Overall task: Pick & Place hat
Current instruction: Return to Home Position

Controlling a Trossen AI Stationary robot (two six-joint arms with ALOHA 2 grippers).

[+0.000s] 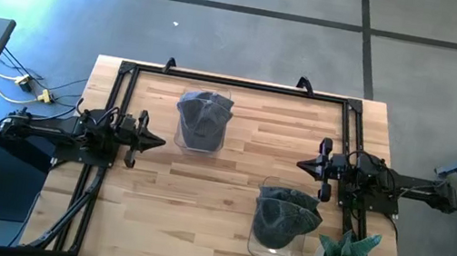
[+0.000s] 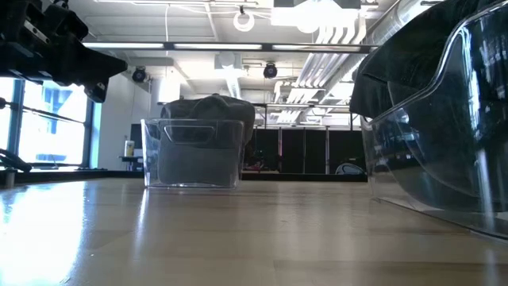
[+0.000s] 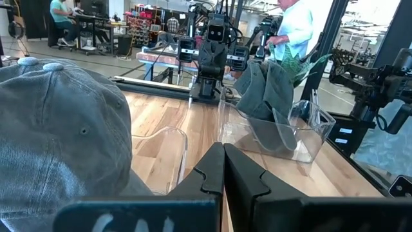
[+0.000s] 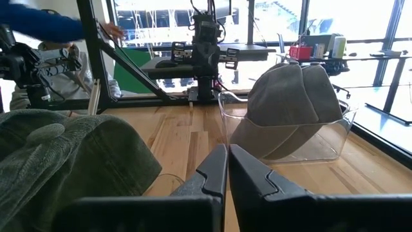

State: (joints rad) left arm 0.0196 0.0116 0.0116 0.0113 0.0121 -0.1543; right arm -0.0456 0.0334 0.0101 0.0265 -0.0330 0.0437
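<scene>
Caps [image 1: 203, 117] sit in the top bin [image 1: 198, 149] and bottom bin [image 1: 273, 253], while left gripper [image 1: 157, 142] and right gripper [image 1: 302, 165] rest at the sides, fingers pressed together, empty; work seems finished.

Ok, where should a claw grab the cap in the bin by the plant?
Probably its crown, coming straight down from above: the cap sticks up past the rim of the bin, and the clear walls block a sideways approach. The right claw, shut, is nearest.

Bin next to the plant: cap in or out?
In. The dark gray cap sits inside the transparent bin, crown above its rim. The left gripper and right gripper are parked, shut.
</scene>
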